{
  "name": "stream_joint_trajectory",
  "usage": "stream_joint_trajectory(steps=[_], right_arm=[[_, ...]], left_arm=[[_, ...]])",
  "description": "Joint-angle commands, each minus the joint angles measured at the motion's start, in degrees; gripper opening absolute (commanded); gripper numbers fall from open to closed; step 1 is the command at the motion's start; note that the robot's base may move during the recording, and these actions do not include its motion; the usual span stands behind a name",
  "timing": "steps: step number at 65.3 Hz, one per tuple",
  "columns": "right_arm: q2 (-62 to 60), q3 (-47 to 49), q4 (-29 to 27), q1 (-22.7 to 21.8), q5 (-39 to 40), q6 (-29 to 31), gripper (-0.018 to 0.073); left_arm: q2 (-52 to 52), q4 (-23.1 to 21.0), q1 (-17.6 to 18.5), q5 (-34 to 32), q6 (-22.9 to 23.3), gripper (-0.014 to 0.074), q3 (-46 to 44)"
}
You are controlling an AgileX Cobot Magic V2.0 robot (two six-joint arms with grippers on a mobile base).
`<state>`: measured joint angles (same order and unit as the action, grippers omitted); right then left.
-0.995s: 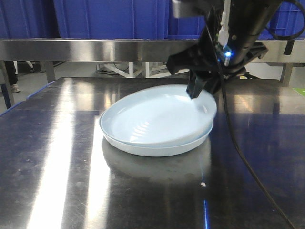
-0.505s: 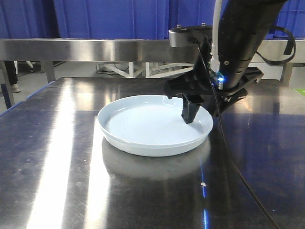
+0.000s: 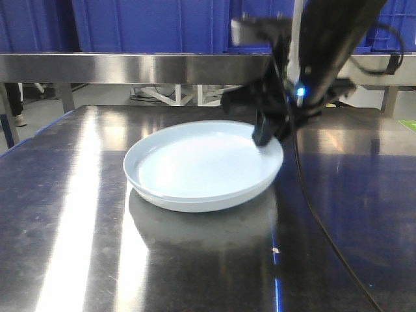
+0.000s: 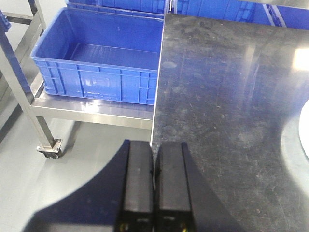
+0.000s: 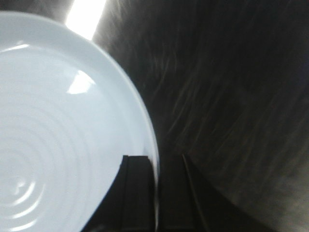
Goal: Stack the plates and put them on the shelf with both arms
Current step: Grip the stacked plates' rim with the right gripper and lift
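Brushed steel table (image 3: 78, 247), streaked with glare: the stacked plates (image 3: 195, 169) sit further left than half a second ago.
Then the right gripper (image 3: 270, 133) had a prong inside the dish; now it is at the far right rim, and the wrist view shows that rim (image 5: 145, 130) pinched between its two black fingers (image 5: 137, 193). The plates are round, shallow, glossy pale blue-white, nested one in the other and resting flat on the table (faint concentric rings show in the top one). The matte black arm (image 3: 325, 45) is motion-blurred. Behind runs the shelf (image 3: 117, 67), a flat stainless rail under blue crates (image 3: 149, 26). The left gripper (image 4: 154, 179) hangs over the table's edge (image 4: 217, 96), fingers pressed together on nothing, near a blue crate (image 4: 101, 63) on a wheeled rack.
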<state>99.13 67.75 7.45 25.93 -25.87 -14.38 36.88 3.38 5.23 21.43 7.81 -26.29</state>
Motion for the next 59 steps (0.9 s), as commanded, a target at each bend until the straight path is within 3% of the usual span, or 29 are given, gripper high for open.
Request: stream_joint_trajectory(steps=[1,14,34,59], right_arm=[[-8.8,1.1,1.9,-1.4,3.6,0.8,0.0057],[-22.2,-3.3,1.9,-6.5,4.8,0.8,0.0057],[-45.4,-18.3,2.0,-16.0,5.0,0.8,0.0057],[-68.4,-33.6,2.0,-17.0,2.6,0.8,0.0057]], left_arm=[[-0.1,0.0,0.5,-4.3,0.3,0.0085,-1.6],[-0.1,0.0,0.5,-4.3,0.3,0.0085,-1.6],[-0.1,0.0,0.5,-4.3,0.3,0.0085,-1.6],[-0.1,0.0,0.5,-4.3,0.3,0.0085,-1.6]])
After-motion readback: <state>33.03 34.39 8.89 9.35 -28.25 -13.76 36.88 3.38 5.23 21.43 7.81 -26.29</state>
